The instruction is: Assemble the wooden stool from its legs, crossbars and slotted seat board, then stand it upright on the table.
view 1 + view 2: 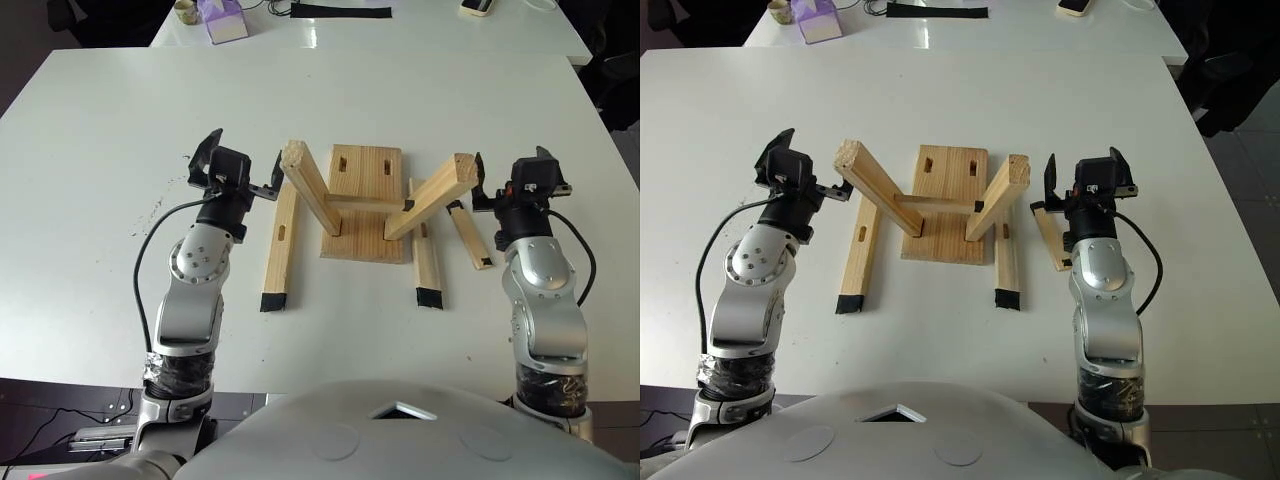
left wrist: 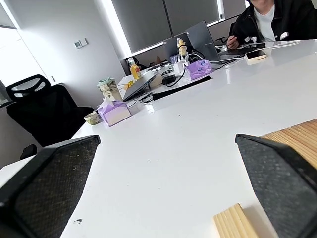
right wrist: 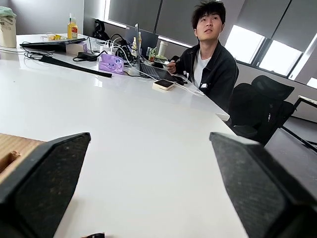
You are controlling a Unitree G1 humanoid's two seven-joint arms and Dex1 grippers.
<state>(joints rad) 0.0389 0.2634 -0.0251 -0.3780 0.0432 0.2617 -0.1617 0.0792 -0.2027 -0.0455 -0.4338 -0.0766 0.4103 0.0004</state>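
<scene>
the stool (image 1: pixel 365 203) is half built: its seat board (image 1: pixel 365 165) lies flat with two standing legs (image 1: pixel 312 190) stuck in it, leaning outward, a crossbar (image 1: pixel 940 203) between them. two loose legs (image 1: pixel 280 245) lie just beside the board. the left gripper (image 1: pixel 238 172) and right gripper (image 1: pixel 512 175) are open and empty, either side of the board. a bump could knock the leaning legs out.

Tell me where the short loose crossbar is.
Head view: the short crossbar lies flat on the table's right side, between the right hand and a loose leg.
</scene>
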